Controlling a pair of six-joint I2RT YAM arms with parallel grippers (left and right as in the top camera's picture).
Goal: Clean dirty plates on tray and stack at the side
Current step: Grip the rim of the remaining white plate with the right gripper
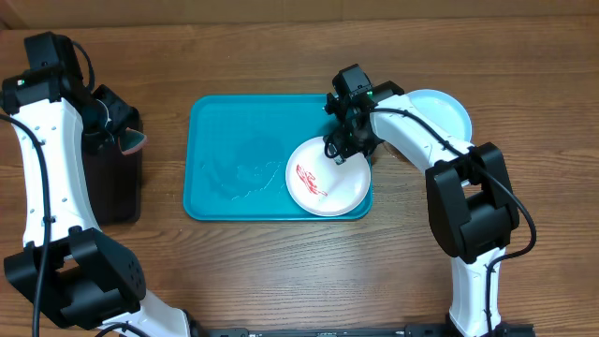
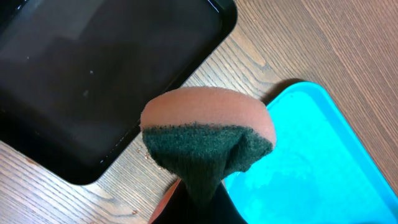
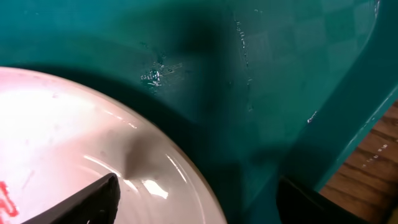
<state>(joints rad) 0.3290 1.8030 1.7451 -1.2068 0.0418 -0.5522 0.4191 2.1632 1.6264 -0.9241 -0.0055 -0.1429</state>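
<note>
The white plate (image 1: 328, 178) with a red smear lies in the near right corner of the turquoise tray (image 1: 225, 173). My right gripper (image 1: 344, 150) is open at its far rim. In the right wrist view one finger is over the white plate (image 3: 74, 137) and the other outside it over the tray (image 3: 261, 74), with the gripper (image 3: 199, 202) astride the rim. The light blue plate (image 1: 451, 108) lies on the table right of the tray, partly hidden by the right arm. The yellow-green plate is out of view. My left gripper (image 1: 120, 139) is shut on a sponge (image 2: 208, 134) with a green scouring face.
A narrow black tray (image 1: 112, 178) stands left of the turquoise tray; it also shows in the left wrist view (image 2: 93, 74). The sponge hangs over the wood strip between the black tray and the turquoise tray (image 2: 311, 168). Wet streaks mark the turquoise tray's middle.
</note>
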